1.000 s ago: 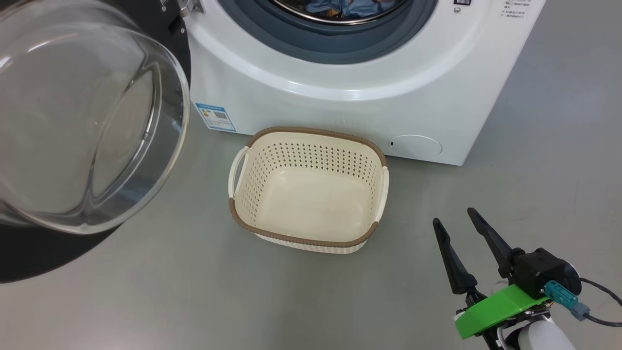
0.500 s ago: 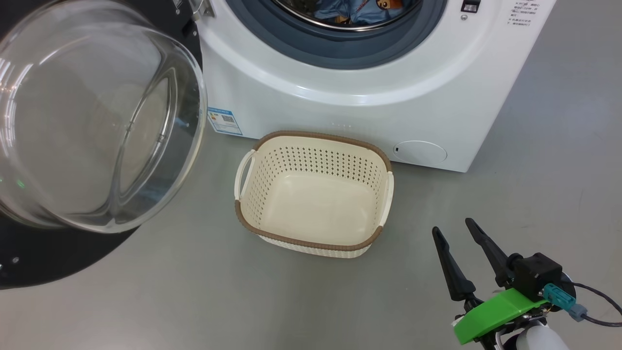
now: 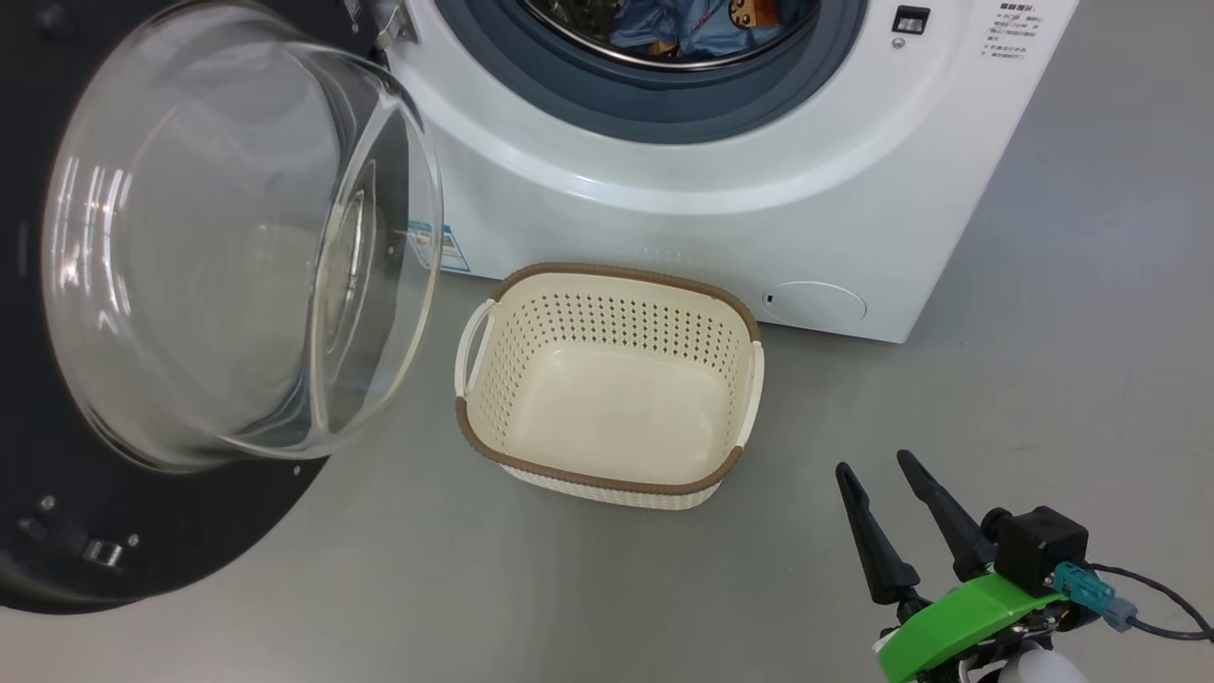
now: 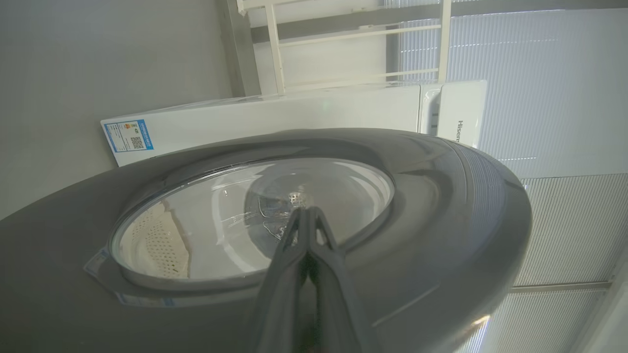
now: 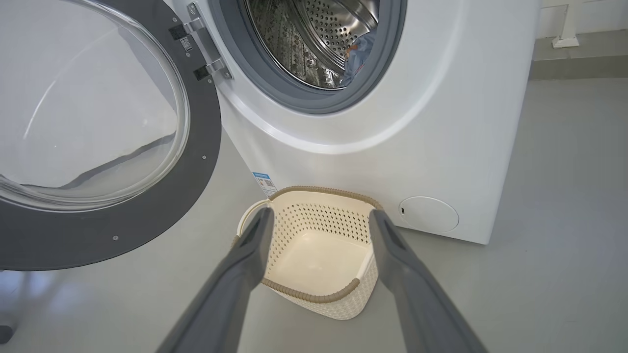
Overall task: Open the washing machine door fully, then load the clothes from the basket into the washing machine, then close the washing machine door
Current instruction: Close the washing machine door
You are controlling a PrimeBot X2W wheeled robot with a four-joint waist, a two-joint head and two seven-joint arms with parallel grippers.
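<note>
The washing machine door [image 3: 95, 531] hangs open at the left, its glass bowl [image 3: 237, 285] bulging toward the basket. In the left wrist view my left gripper [image 4: 306, 212] is shut with nothing in it, its tips at the outer side of the door [image 4: 441, 220]. The clothes [image 3: 692, 24] lie inside the drum of the washing machine [image 3: 759, 218]. The basket [image 3: 607, 273] stands empty on the floor before the machine. My right gripper [image 3: 871, 465] hovers open at the lower right, apart from the basket [image 5: 319, 189]. The right wrist view also shows the clothes [image 5: 360, 51] and the door [image 5: 196, 162].
Grey floor [image 3: 1072, 379] spreads around the machine and basket. A blue label [image 3: 446, 249] and a round white flap [image 3: 816, 304] mark the machine's lower front. The left wrist view shows a white frame [image 4: 353, 34] and window blinds [image 4: 564, 98] behind the machine.
The door has swung toward the machine, its glass bowl now nearer the basket. The head view has shifted a little, showing more of the drum. The right gripper sits lower in that view.
</note>
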